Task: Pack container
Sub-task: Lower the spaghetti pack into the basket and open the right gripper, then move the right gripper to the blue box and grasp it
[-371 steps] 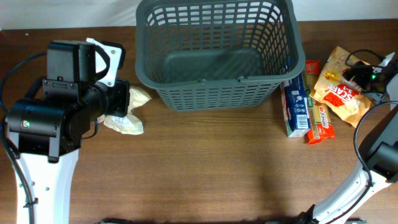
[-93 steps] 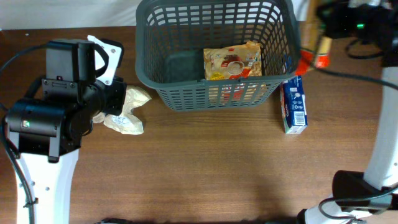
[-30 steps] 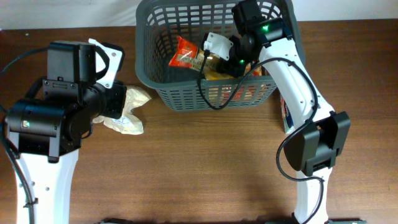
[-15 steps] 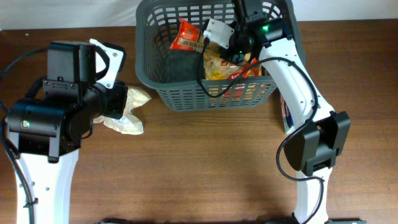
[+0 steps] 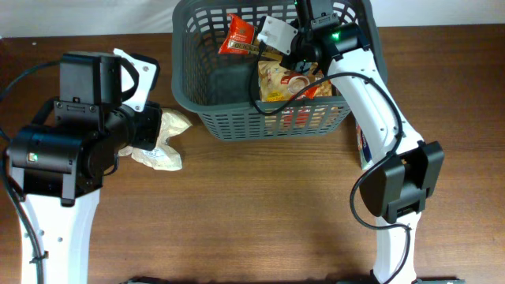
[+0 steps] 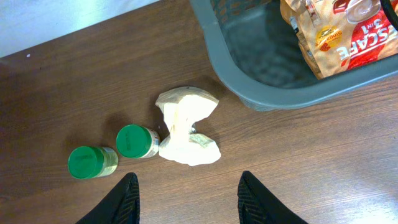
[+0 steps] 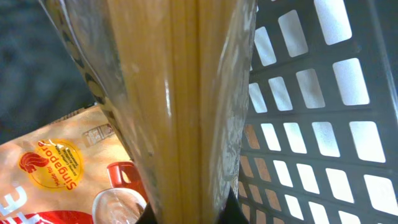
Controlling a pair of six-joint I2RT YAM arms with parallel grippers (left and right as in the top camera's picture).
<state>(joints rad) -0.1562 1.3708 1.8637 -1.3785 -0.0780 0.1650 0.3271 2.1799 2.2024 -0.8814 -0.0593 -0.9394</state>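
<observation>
Spaghetti pack (image 7: 180, 106): clamped in closed right gripper (image 7: 186, 214), held over basket (image 5: 272, 118). Left gripper (image 6: 188, 194): fingers parted, nothing held.

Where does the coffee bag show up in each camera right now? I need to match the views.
Overhead: the coffee bag lies in the basket, toward its right half.
Left wrist: top right corner, inside the basket's rim.
Right wrist: lower left, behind the spaghetti.
Shared landmark: the basket; its lattice wall fills the right side of the right wrist view.
</observation>
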